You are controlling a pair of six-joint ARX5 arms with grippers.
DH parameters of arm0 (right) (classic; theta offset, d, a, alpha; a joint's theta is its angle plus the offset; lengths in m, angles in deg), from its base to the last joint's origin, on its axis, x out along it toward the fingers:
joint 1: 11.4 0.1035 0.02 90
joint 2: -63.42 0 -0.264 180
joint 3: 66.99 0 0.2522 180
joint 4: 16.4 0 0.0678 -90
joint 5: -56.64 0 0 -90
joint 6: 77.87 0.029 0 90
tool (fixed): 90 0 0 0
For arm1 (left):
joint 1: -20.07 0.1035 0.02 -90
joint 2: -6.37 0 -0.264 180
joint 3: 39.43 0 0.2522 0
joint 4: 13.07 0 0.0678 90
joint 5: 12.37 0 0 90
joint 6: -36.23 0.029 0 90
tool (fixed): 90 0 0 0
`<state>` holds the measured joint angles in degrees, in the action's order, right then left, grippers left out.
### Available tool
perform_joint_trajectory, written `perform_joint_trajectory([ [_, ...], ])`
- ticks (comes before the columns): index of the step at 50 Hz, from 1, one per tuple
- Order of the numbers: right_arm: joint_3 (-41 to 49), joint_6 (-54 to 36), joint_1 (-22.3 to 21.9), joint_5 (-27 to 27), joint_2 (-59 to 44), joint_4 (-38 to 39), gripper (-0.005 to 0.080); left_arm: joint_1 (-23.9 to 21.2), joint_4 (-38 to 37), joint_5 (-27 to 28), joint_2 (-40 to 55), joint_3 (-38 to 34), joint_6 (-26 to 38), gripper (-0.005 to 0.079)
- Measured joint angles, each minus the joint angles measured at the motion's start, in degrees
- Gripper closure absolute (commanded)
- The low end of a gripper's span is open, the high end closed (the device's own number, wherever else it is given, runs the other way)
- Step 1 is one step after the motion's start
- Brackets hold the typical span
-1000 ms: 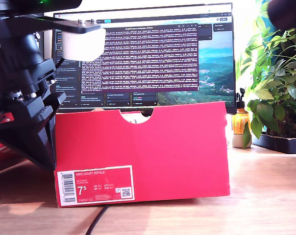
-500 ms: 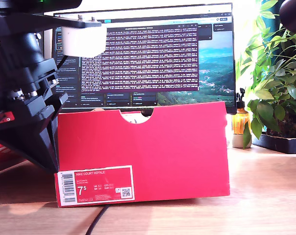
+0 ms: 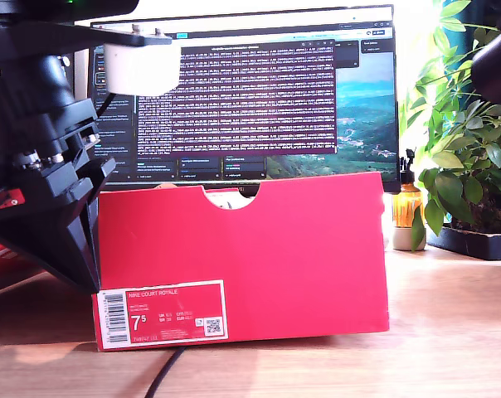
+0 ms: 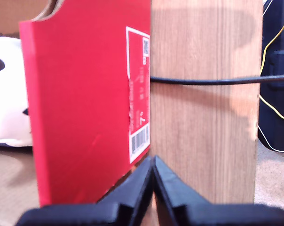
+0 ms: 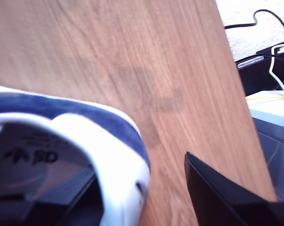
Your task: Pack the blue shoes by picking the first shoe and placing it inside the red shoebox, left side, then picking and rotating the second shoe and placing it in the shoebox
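Observation:
The red shoebox [image 3: 250, 249] stands on the wooden table in the middle of the exterior view, with its label end facing the camera. My first gripper [image 4: 153, 162] is shut and empty, low beside the label end of the shoebox [image 4: 81, 103]. Its arm [image 3: 43, 166] fills the exterior view's left, against the box's side. One of the blue shoes [image 5: 99, 122] is held above the table in my second gripper [image 5: 137, 181], one finger inside its white-lined collar and the other outside. Something white [image 4: 8, 94] shows inside the box.
A monitor [image 3: 242, 91] stands behind the box. A plant [image 3: 466, 141] and an amber bottle [image 3: 406, 207] are at the exterior view's right. A black cable [image 3: 163, 377] runs under the box front. A dark blurred shape [image 3: 498, 62] hangs at the exterior view's top right.
The box's lower corner by the barcode slid slightly toward the exterior view's left as the first arm edged in. The dark shape at the top right dropped lower.

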<state>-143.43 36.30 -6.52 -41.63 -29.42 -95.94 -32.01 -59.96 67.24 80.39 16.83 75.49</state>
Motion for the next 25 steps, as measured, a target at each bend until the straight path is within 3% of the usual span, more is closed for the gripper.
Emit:
perform_joint_trajectory([
  [5, 2.82, 0.04, -0.76, 0.9, 0.26, 3.91, 0.0433, 0.0, -0.02, 0.61, 0.0, 0.0, 0.0, 0.0761],
  [13, 4.33, 0.24, -1.03, 0.81, 0.96, 6.51, 0.0763, 0.0, 0.0, 0.96, 0.0, 0.0, 0.0, 0.0761],
  [25, 4.76, 0.22, -1.05, 1.46, 0.96, 6.05, 0.0762, 0.0, 0.0, 0.96, 0.0, 0.0, 0.0, 0.0761],
])
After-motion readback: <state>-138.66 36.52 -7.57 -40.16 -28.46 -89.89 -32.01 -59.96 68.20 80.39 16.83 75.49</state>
